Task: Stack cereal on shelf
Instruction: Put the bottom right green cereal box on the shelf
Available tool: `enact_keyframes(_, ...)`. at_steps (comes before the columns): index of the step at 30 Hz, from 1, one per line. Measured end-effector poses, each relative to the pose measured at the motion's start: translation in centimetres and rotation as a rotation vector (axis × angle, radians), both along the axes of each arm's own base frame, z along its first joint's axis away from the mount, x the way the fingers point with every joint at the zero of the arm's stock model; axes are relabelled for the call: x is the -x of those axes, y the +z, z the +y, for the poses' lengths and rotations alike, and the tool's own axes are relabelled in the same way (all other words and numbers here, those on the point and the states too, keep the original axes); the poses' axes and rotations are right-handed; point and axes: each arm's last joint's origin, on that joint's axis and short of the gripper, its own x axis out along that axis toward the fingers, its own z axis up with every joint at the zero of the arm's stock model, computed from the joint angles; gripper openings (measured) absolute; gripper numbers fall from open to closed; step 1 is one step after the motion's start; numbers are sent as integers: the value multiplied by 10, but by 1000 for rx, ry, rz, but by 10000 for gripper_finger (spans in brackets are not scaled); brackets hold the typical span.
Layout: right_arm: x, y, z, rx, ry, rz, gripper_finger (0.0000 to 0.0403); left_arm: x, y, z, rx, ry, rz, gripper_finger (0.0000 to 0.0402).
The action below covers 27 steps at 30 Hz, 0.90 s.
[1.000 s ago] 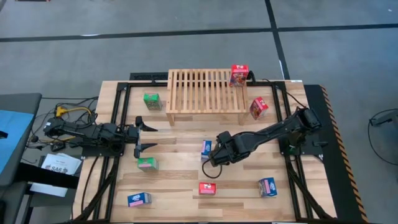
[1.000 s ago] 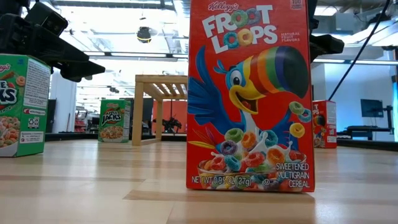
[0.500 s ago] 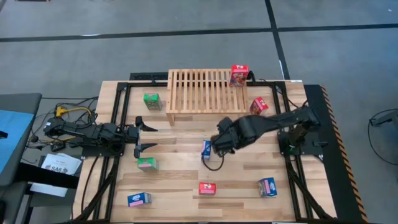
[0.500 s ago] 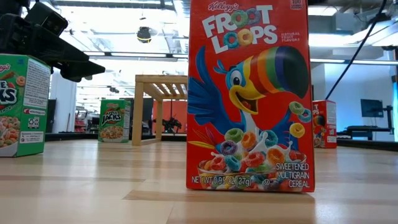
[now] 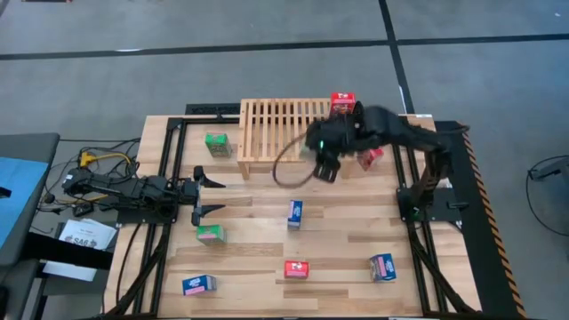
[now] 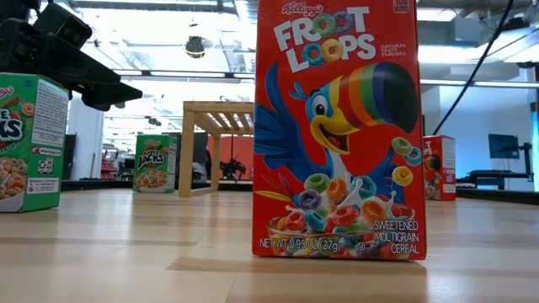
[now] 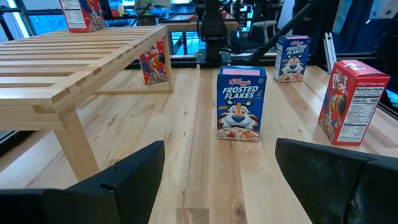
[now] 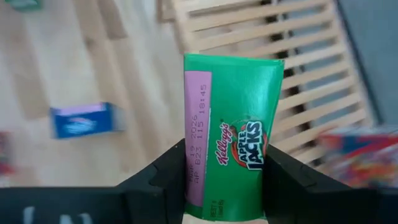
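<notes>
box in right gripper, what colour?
Green box, pink label strip along one side. Right wrist view shows it best.

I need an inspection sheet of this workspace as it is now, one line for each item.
Surface: wooden table, light planks on a dark frame.
Job's things: wooden rack carries one Froot Loops box; seven other cereal boxes sit scattered on the table.
Clutter: nothing seen.
Grippers: right gripper shut on an Apple Jacks box, by the rack's front edge; left gripper open, empty, at the table's left.
Cables: cable loop hangs from the right arm.
Surroundings: papers beside the table; grey floor.
</notes>
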Motion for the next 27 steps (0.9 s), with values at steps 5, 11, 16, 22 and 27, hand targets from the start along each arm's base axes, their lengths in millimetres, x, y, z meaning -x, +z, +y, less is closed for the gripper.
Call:
enact_keyframes(5, 2, 9, -41, 120, 140, 22, 187, 0, 0, 0, 0, 0, 0, 298)
enact_keyframes(11, 5, 13, -88, 179, 251, -9, 187, 0, 0, 0, 0, 0, 1, 298)
enact_keyframes(16, 12, 13, -122, 207, 268, -34, 187, 0, 0, 0, 0, 0, 0, 298)
enact_keyframes(22, 9, 6, -144, 190, 295, -44, 188, 0, 0, 0, 0, 0, 0, 298)
enact_keyframes(27, -2, -10, -153, 174, 339, 11, 188, 0, 0, 0, 0, 0, 0, 298)
